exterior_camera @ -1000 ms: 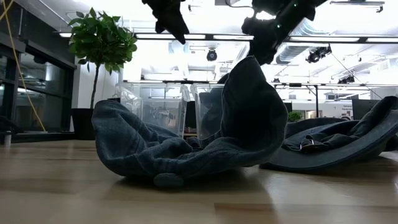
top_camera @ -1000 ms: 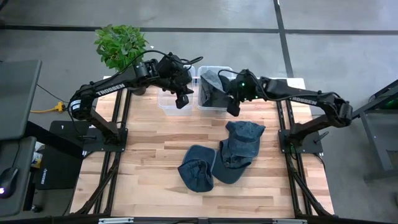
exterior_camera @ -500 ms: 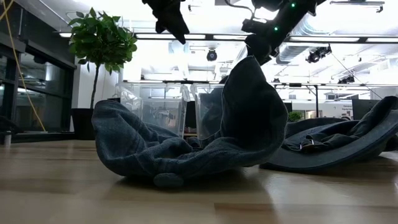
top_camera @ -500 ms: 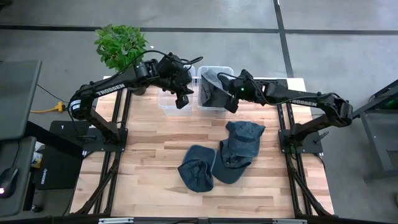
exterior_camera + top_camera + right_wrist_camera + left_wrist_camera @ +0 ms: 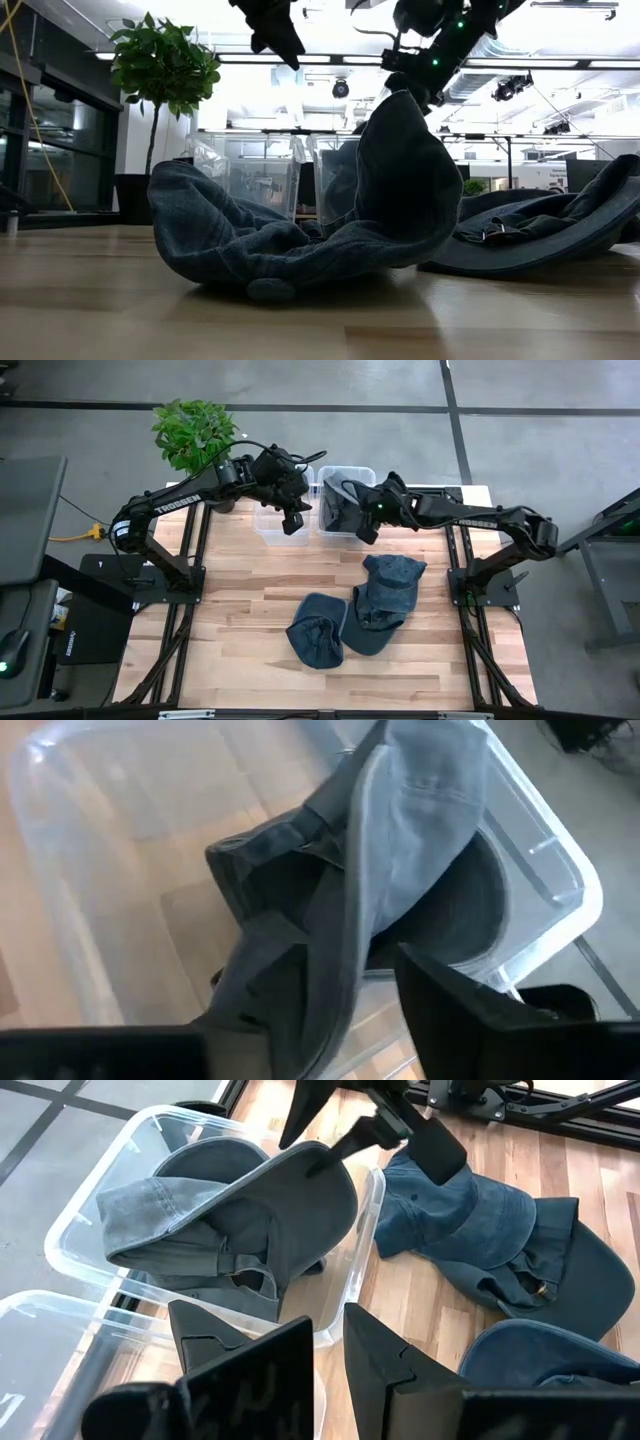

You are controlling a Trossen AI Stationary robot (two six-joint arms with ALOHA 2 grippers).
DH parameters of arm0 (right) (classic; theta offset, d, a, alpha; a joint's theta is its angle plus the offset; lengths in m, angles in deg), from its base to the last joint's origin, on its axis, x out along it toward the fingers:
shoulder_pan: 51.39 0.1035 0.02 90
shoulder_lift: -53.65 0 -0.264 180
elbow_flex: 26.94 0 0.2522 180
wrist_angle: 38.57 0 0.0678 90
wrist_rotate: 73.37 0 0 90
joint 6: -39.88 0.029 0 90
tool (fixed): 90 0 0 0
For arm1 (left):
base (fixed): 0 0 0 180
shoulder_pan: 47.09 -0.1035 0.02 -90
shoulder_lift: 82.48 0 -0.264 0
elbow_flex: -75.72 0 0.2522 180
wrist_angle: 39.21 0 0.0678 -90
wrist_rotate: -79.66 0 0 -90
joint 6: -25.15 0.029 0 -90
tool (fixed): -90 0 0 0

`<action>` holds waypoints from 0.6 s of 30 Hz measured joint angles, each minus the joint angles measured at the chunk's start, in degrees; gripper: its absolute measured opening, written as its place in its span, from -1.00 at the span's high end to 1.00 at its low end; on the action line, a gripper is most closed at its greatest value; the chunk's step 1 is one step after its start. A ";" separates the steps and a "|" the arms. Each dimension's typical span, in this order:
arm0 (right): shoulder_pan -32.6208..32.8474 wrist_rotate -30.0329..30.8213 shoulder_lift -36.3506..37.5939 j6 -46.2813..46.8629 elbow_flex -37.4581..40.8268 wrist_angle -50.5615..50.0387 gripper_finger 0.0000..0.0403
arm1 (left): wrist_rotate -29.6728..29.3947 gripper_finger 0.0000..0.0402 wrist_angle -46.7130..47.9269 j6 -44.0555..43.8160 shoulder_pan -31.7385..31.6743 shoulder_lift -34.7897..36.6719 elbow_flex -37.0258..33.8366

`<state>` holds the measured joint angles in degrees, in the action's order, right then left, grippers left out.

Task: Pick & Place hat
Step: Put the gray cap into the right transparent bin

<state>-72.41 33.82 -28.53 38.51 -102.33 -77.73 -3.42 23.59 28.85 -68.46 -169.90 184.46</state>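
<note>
Grey cap (image 5: 235,1210) lies in the right-hand clear bin (image 5: 342,500) at the far edge, its brim propped over the rim. Right gripper (image 5: 364,530) hangs at that brim; its jaws are partly apart; whether they are closing, I cannot tell. Left gripper (image 5: 292,521) waits over the neighbouring bin (image 5: 272,520), jaws together. Risk: the overhanging brim could tip the cap out onto the worktop (image 5: 240,610), where two blue caps (image 5: 385,600) remain.

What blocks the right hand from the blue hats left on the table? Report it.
Nothing visible. The right hand hovers at the bin holding a grey hat; bare table separates it from the two blue hats.
</note>
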 joint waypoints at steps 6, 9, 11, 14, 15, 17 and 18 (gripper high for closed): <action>0.00 1.31 1.27 -0.32 0.00 1.41 0.85 | -0.01 1.00 0.03 0.02 0.00 0.00 -0.02; 0.00 1.49 2.17 -1.95 -0.62 1.70 0.93 | -0.02 1.00 0.09 0.02 0.00 0.00 0.00; -0.33 1.42 2.25 -1.95 -1.68 2.08 0.90 | -0.02 1.00 0.32 0.04 0.00 0.00 -0.01; -1.59 -1.22 2.27 -2.12 -3.87 0.62 0.95 | 0.04 1.00 0.45 0.07 0.00 0.00 -0.02; -2.07 -1.62 2.27 -2.46 -4.70 -0.12 0.96 | 0.04 1.00 0.46 0.07 0.00 0.00 0.00; -3.11 -1.26 2.27 -2.58 -6.63 -3.20 0.94 | 0.04 1.00 0.46 0.07 0.00 0.00 -0.02; -3.74 -1.30 2.27 -2.58 -7.84 -5.13 0.94 | 0.07 1.00 0.46 0.07 0.00 0.00 -0.02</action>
<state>-76.14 32.52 -26.25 35.94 -110.17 -82.85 -3.35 24.05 28.92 -68.46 -169.90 184.44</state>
